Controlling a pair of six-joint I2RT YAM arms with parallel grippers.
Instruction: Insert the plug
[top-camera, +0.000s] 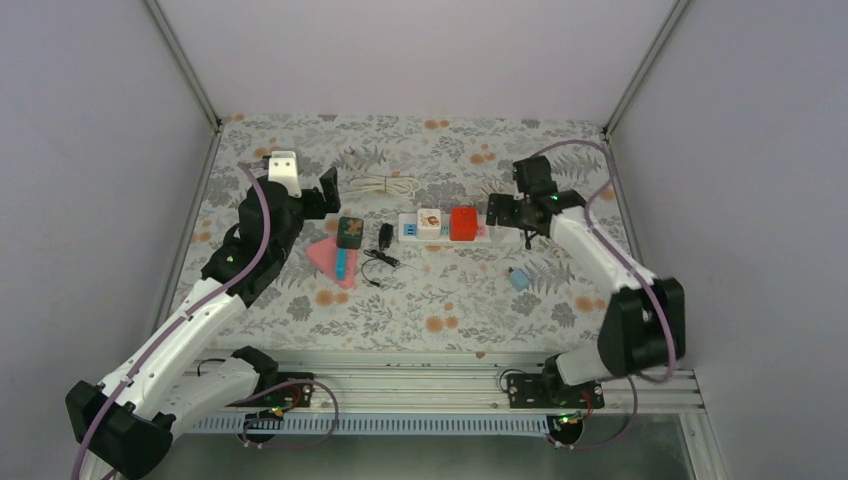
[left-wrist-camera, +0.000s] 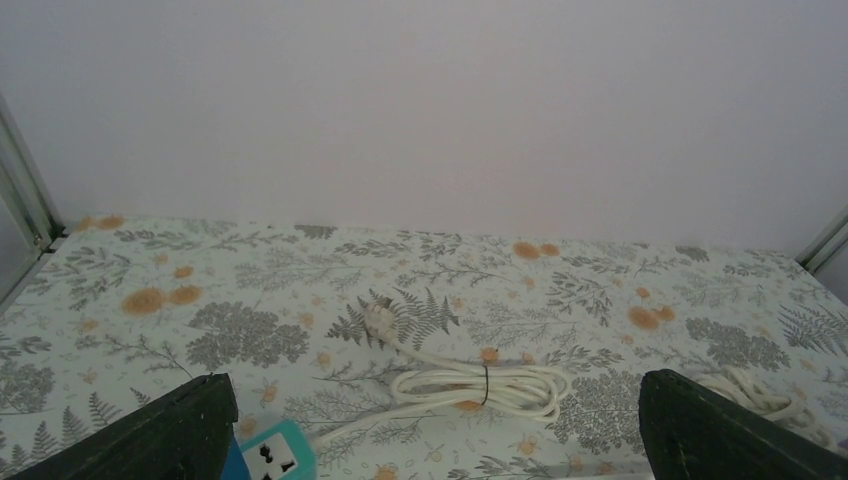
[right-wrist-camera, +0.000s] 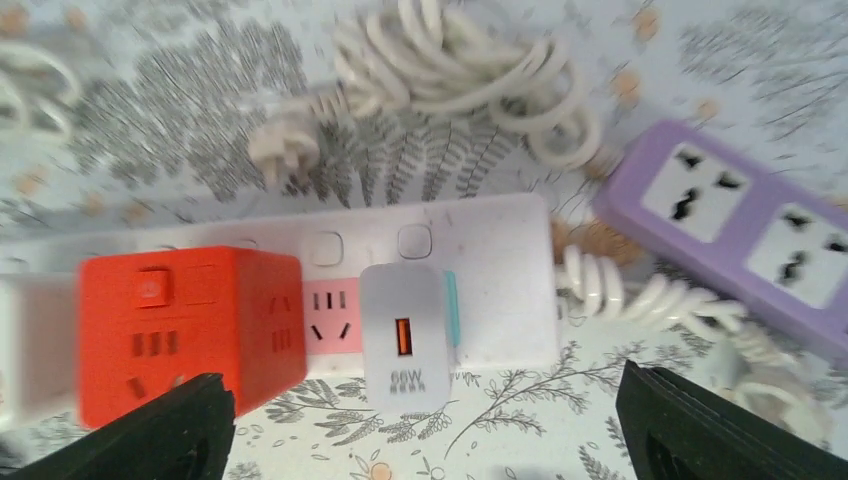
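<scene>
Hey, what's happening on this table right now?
The right gripper hangs open over the white power strip, where a grey charger looks seated in a socket beside an orange cube adapter. It grips nothing, so the plug seems to be in. The left gripper is open as well, off by a coiled white cable, holding nothing.

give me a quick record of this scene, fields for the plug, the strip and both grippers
plug: white charger, seated in the white power strip
neighbour: red cube adapter, one free socket away
right gripper: open, holding nothing, fingers either side of the charger without touching it
left gripper: open, empty, facing a coiled white cable
also near: purple power strip
</scene>
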